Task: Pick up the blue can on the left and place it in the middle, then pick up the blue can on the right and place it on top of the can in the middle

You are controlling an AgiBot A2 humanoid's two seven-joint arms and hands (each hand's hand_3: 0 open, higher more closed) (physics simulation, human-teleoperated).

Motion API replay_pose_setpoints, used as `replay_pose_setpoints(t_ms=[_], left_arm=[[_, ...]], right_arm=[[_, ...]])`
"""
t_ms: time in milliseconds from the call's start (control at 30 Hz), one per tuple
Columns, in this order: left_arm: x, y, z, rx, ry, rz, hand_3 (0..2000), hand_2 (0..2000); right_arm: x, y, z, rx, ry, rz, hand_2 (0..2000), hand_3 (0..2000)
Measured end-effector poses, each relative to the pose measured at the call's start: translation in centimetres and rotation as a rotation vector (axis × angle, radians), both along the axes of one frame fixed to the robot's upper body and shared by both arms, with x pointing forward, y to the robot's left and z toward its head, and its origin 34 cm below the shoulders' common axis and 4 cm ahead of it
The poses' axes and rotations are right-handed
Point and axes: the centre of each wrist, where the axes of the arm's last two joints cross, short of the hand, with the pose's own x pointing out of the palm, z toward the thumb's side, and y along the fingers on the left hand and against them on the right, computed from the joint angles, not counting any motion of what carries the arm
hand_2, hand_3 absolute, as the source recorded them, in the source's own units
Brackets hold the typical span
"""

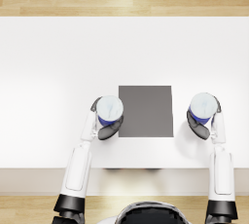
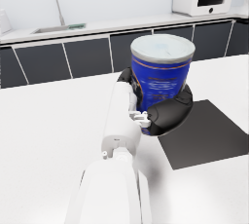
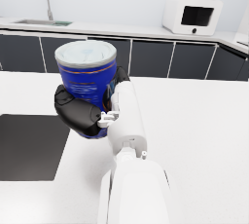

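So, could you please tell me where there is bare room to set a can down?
The dark grey square mat lies bare between the two blue cans, left and right, each gripped by a robot hand.

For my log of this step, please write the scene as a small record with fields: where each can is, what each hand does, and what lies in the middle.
left can: blue, upright, at the left edge of the mat
left hand: grips the left can
right can: blue, upright, apart from the mat, to its right
right hand: grips the right can
mat: dark grey, in the middle, nothing stacked on it
table: white
stacking: not yet done
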Motion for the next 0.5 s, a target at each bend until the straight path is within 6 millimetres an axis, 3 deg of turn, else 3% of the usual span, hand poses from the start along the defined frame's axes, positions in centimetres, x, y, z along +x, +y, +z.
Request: replay_pose_setpoints(t_ms=[100, 200, 400, 500], left_arm=[[0.9, -1.9, 0.8, -0.006, -0.016, -0.049, 1520, 2000], [2.0, -3.6, 0.9, -0.12, 0.028, -0.099, 1520, 2000], [3.7, -6.6, -0.7, -0.148, 0.141, -0.165, 1520, 2000], [4.2, -7.8, -1.9, -0.131, 0.058, -0.218, 1520, 2000]], right_arm=[[-0.3, 1.1, 1.7, -0.009, -0.065, 0.06, 2000, 1520], [-0.4, 1.5, 2.6, -0.01, -0.098, 0.086, 2000, 1520], [-0.3, 2.6, 4.3, -0.007, -0.164, 0.123, 2000, 1520], [-0.4, 3.3, 5.1, -0.007, -0.199, 0.147, 2000, 1520]])
